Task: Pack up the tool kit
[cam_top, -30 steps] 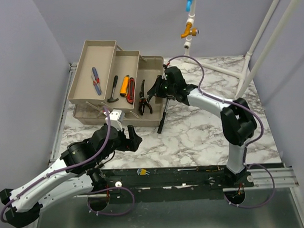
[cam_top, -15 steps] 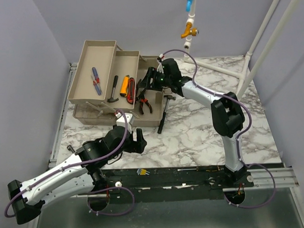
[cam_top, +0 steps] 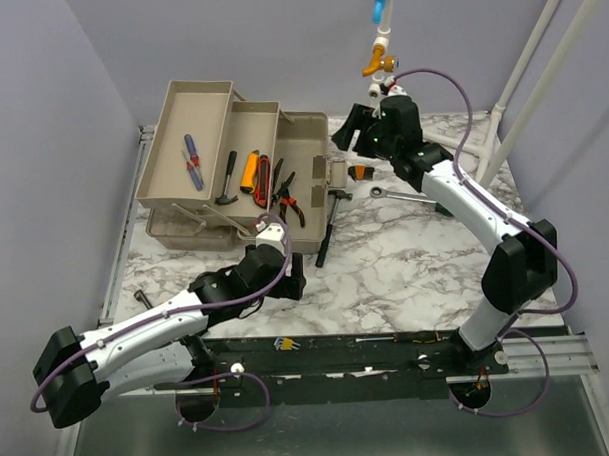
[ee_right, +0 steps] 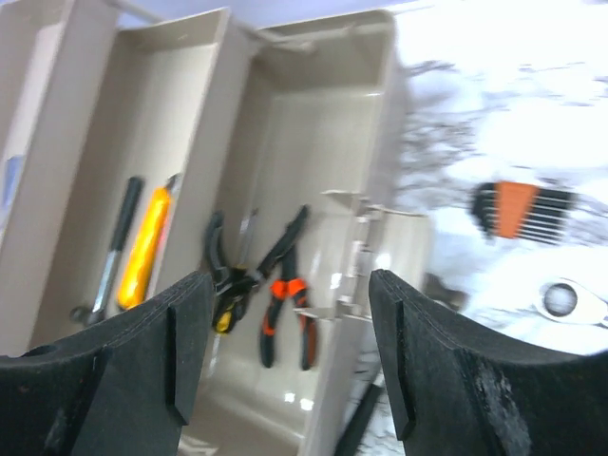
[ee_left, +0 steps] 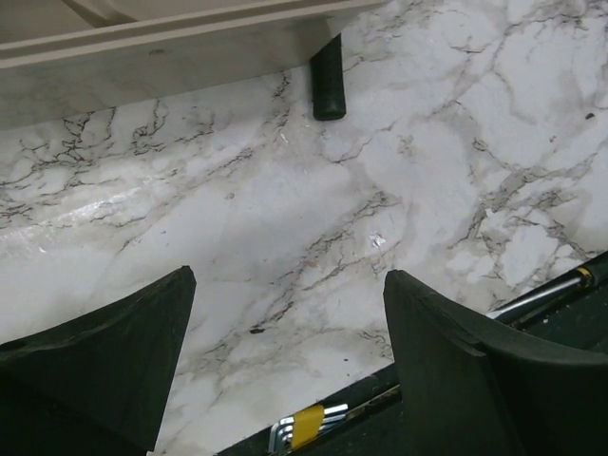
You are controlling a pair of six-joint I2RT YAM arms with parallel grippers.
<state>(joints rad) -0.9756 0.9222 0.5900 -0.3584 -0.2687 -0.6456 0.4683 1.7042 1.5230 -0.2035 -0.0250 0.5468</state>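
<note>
My left end effector (ee_left: 287,290) and right end effector (ee_right: 290,285) wide open, empty, above white marble surface (ee_left: 427,142) and beige tiered toolbox (ee_right: 313,123).

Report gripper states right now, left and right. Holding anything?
Left gripper: open, holding nothing.
Right gripper: open, holding nothing.

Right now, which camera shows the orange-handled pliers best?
The right wrist view: the orange-handled pliers appear large, lying in the toolbox. The top view shows them small; the left wrist view misses them.
</note>
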